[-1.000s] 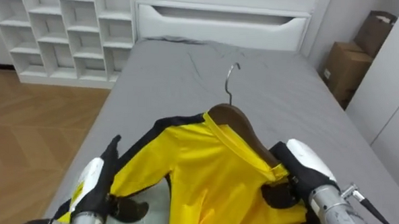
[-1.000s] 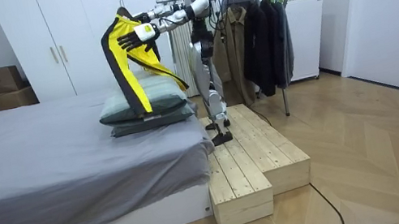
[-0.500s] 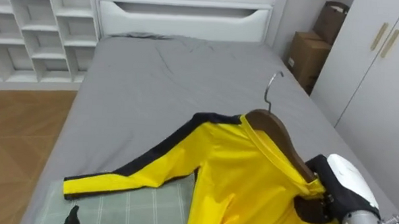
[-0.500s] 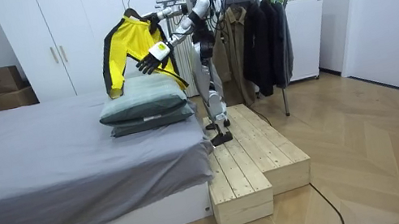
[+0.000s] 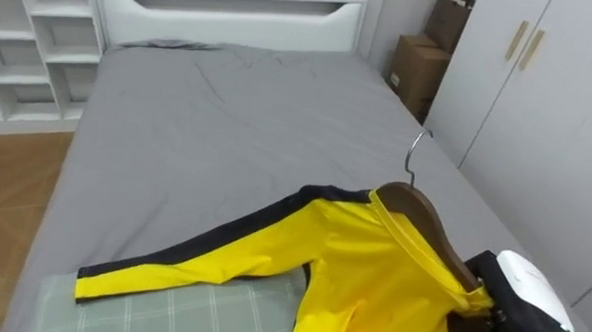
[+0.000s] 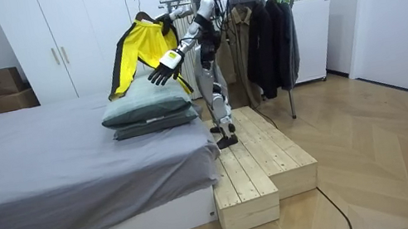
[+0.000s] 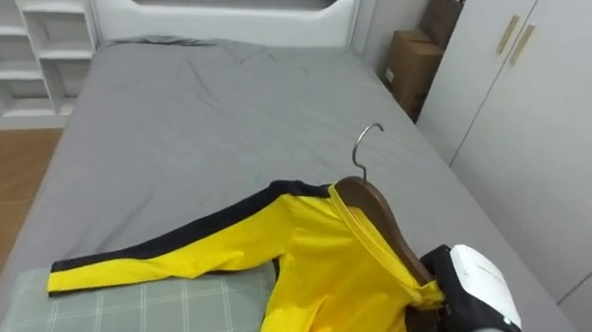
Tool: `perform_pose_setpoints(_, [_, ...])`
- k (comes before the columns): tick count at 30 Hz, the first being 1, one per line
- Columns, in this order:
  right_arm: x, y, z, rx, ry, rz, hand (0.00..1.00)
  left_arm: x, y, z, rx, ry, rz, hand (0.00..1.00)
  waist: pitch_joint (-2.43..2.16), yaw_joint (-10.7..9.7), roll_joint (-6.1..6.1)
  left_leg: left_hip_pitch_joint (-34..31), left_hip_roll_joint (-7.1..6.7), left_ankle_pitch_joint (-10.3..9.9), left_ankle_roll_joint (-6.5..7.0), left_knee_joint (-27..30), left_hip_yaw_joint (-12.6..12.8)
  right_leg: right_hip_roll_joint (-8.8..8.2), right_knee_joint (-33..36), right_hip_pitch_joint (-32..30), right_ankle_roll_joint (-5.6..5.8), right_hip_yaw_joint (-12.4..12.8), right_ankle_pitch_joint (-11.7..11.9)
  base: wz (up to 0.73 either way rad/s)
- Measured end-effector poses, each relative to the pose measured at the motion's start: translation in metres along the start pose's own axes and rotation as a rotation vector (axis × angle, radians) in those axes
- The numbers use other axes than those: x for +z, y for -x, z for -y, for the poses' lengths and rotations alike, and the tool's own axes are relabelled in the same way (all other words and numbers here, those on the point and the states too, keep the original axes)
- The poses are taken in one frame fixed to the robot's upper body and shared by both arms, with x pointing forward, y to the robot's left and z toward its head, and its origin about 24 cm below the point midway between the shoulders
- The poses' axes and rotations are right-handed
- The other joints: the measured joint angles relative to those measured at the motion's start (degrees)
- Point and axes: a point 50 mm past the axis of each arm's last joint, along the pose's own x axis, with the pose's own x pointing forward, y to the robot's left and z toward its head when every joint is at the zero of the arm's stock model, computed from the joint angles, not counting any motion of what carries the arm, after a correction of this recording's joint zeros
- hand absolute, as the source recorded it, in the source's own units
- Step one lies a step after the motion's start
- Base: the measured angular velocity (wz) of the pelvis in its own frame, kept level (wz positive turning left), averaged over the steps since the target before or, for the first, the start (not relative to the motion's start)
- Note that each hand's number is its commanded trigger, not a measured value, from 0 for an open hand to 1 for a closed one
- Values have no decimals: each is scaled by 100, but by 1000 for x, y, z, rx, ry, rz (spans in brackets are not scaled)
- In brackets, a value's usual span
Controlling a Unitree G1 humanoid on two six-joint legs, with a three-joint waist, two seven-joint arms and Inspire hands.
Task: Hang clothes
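The right hand sits at the lower right of the eye views. Its dark fingers are curled in at the near end of a wooden hanger; yellow cloth covers part of the grip, but it looks closed round that end. The hanger slants up and away from the hand, and its metal hook stands free in the air above the bed.

A yellow jacket with black stripes hangs on the hanger, its collar against the wood. One sleeve stretches out to the robot's left, and its cuff end lies across a green checked pillow at the bottom of the view. In the room view the jacket hangs raised above the stacked pillows at this end of the bed.

The left hand is held out low over the pillows, fingers spread and holding nothing, just below the jacket's hem.

The robot stands upright on a wooden platform beside the bed, facing along the mattress toward a white headboard. A rack of dark clothes stands behind it. To its right is a white wardrobe with cardboard boxes in the corner beyond, and to its left white shelves.
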Motion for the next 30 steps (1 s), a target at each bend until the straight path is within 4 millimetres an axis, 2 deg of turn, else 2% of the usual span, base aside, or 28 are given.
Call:
perform_pose_setpoints(1, [0,0,0,-3,0,1,100,0,0,0,6,-2,-1,0,-1,132,7,40,11,-6,-9,-46,187,-10,1,-35,-10,-161,13,-73])
perform_pose_setpoints(3, [0,0,0,-5,0,1,100,-3,1,0,4,-10,-7,0,-1,262,14,108,31,-23,-35,-85,424,1,-2,-73,-20,-196,42,-68])
perform_pose_setpoints(5, [0,0,-1,-3,1,2,100,-8,3,0,3,-17,-20,0,-1,277,16,121,49,-47,-53,-84,543,10,6,-102,-20,-224,42,-40])
perform_pose_setpoints(8, [3,-3,1,-12,0,11,100,-23,6,0,10,-46,-90,0,-1,291,18,160,104,-71,-98,-82,768,26,32,-191,-63,-446,67,-32])
perform_pose_setpoints(11, [11,-8,7,-35,-6,38,100,-36,12,-2,11,-69,-135,0,23,359,52,204,189,-117,-178,-65,977,38,1,-214,-162,-713,119,-39])
perform_pose_setpoints(12, [12,-9,8,-38,-7,41,100,-38,13,-2,11,-74,-143,0,23,357,52,204,196,-124,-189,-66,986,31,6,-214,-176,-774,110,-17])
perform_pose_setpoints(16, [18,-14,15,-65,-6,64,100,-49,19,-1,12,-154,-164,0,17,318,68,223,215,-97,-245,-54,986,53,107,-293,-262,-766,55,-1])
perform_pose_setpoints(17, [19,-15,17,-69,-12,69,100,-52,20,-1,11,-170,-171,0,5,279,80,240,235,-93,-262,-48,988,103,101,-292,-280,-769,44,0])
perform_pose_setpoints(19, [22,-17,19,-75,-24,78,100,-58,22,0,3,-187,-200,0,12,275,102,286,281,-116,-313,-21,1023,132,105,-279,-324,-769,16,-8])
perform_pose_setpoints(21, [26,-16,22,-89,-13,93,100,-64,25,0,-2,-200,-227,0,13,286,106,294,352,-150,-373,42,1126,173,147,-337,-387,-771,-31,-28])
perform_pose_setpoints(24, [36,-14,29,-121,-3,140,100,-74,32,-1,-9,-217,-254,0,3,328,117,325,469,-215,-511,170,1412,216,321,-518,-526,-762,-121,-57])
perform_pose_setpoints(25, [39,-13,31,-132,1,151,100,-75,33,-1,-3,-218,-259,0,-1,344,107,331,498,-212,-540,251,1451,247,412,-593,-575,-654,-157,-68])
perform_pose_setpoints(26, [43,-14,33,-139,1,166,100,-75,34,0,8,-211,-264,0,-2,383,108,338,502,-208,-550,354,1390,319,442,-648,-615,-443,-183,-82])
perform_pose_setpoints(27, [46,-15,34,-141,0,178,100,-75,35,1,11,-210,-265,0,0,410,110,335,508,-196,-569,411,1273,357,434,-663,-631,-348,-199,-101])
perform_pose_setpoints(29, [56,-18,35,-142,-22,215,100,-71,35,3,18,-205,-254,0,7,390,146,305,506,-183,-588,595,236,565,411,-673,-690,113,-241,-101])
perform_pose_setpoints(30, [57,-18,35,-140,-22,218,100,-69,33,4,20,-202,-249,0,6,378,148,296,502,-181,-590,654,0,629,419,-672,-713,262,-246,-94])
